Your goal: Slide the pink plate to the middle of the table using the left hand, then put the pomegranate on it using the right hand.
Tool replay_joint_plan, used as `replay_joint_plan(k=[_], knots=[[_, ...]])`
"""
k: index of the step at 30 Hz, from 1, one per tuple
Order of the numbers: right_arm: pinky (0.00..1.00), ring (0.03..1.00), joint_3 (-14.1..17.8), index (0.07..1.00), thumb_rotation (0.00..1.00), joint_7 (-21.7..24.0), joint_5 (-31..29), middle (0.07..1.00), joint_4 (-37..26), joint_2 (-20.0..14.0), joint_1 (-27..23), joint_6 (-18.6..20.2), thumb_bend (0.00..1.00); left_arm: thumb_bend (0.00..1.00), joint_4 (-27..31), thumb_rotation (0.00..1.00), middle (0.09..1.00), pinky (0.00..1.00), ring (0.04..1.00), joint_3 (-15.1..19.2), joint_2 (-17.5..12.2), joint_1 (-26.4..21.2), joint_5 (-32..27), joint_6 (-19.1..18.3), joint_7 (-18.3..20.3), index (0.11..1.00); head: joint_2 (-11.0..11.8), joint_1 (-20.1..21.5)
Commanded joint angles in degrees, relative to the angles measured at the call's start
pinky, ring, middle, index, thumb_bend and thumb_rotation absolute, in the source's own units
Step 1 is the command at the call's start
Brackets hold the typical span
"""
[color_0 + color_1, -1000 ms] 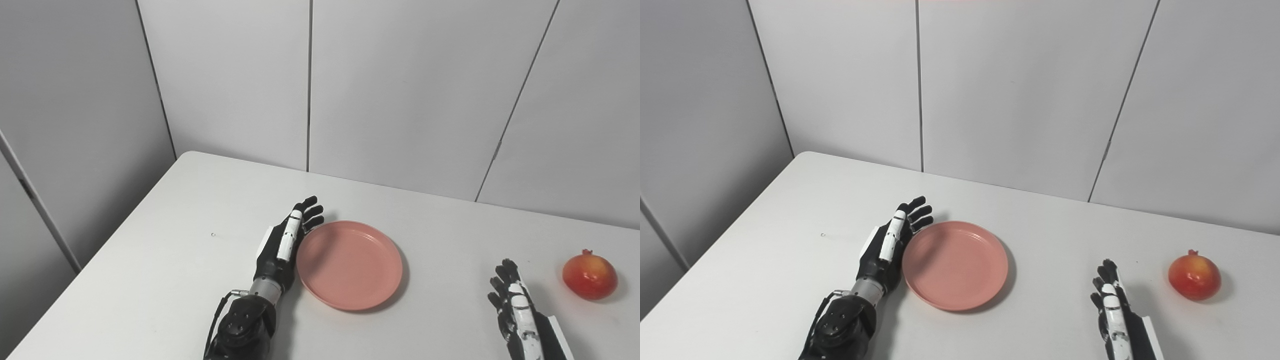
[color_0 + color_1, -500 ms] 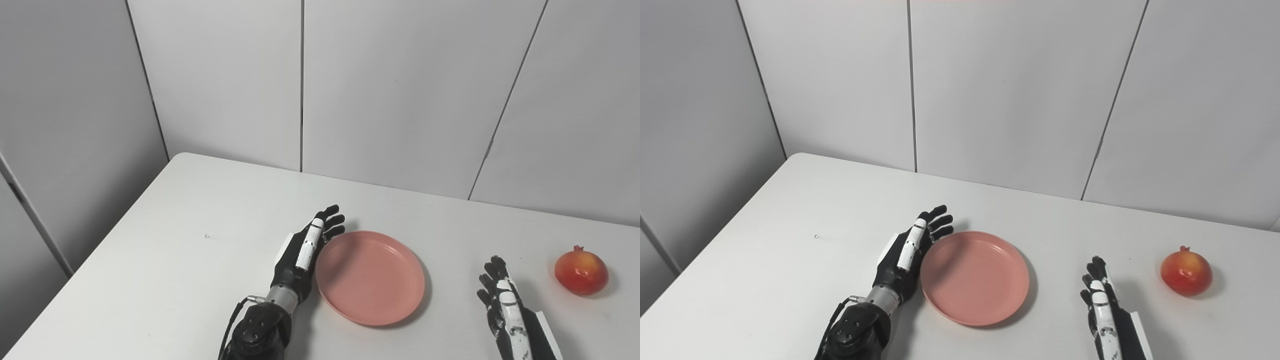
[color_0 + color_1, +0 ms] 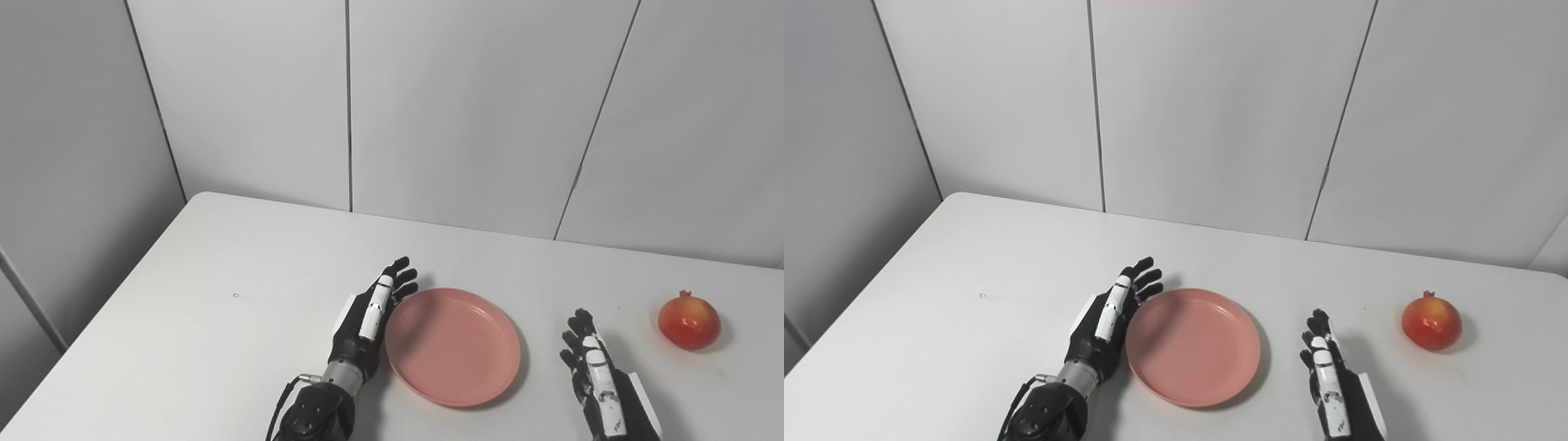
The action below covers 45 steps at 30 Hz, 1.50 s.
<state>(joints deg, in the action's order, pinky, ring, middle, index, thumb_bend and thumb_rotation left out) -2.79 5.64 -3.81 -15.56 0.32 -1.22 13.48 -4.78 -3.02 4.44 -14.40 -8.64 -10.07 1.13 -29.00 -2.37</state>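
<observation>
The pink plate [image 3: 453, 346] lies flat on the white table [image 3: 245, 294], near the middle of its front half. My left hand [image 3: 370, 315] is open, fingers straight, standing on edge with its palm side against the plate's left rim. It holds nothing. The red pomegranate [image 3: 689, 311] sits upright on the table at the far right. My right hand [image 3: 597, 376] is open and empty near the front edge, between the plate and the pomegranate, touching neither. The same layout shows in the right eye view: plate [image 3: 1192, 346], pomegranate [image 3: 1431, 321].
Grey wall panels [image 3: 465, 110] stand right behind the table's far edge. The table's left edge runs diagonally down to the lower left. A tiny speck [image 3: 236, 295] lies on the table to the left.
The camera has swung to the right. Against the table, my left hand and the plate have slid right, toward the middle. The gap between plate and right hand has narrowed.
</observation>
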Motion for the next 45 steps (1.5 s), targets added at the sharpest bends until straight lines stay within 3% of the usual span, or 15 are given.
replay_joint_plan(k=[1, 12, 31, 37, 45], knots=[[1.0, 0.996, 0.0, 0.995, 1.0, -0.5, -0.2, 1.0, -1.5, 0.4, -1.2, -0.9, 0.27, 0.41, 0.4, 1.0, 0.894, 0.89, 0.888, -0.4, 0.4, 0.4, -0.1, -0.1, 1.1, 0.883, -0.2, 0.4], [1.0, 0.994, -0.1, 0.996, 1.0, -0.5, 0.0, 1.0, -1.7, 0.8, -1.5, -0.4, 0.27, 0.43, 0.4, 1.0, 0.896, 0.89, 0.886, 0.4, 0.1, 0.8, 0.1, 0.2, 1.9, 0.885, -0.4, 2.3], [0.98, 0.955, 0.2, 0.962, 1.0, -3.1, 4.6, 0.968, -4.5, 0.1, -3.6, -1.8, 0.28, 0.42, 0.2, 1.0, 0.898, 0.89, 0.889, 1.9, -1.1, 1.6, -1.0, 1.5, 3.6, 0.884, -0.1, 10.4], [0.91, 0.925, -0.7, 0.932, 0.87, -4.3, 11.1, 0.94, -7.4, -1.2, -5.4, 1.4, 0.44, 0.41, -0.2, 1.0, 0.898, 0.89, 0.889, 2.4, -1.8, 2.0, -1.8, 2.2, 4.2, 0.885, 0.6, 14.3], [0.82, 0.885, -1.4, 0.897, 0.87, -7.2, 25.7, 0.901, -9.2, -4.0, -8.5, 1.0, 0.54, 0.41, -0.6, 1.0, 0.907, 0.92, 0.903, 3.8, -2.9, 2.3, -3.4, 2.3, 6.3, 0.901, 1.5, 18.5]])
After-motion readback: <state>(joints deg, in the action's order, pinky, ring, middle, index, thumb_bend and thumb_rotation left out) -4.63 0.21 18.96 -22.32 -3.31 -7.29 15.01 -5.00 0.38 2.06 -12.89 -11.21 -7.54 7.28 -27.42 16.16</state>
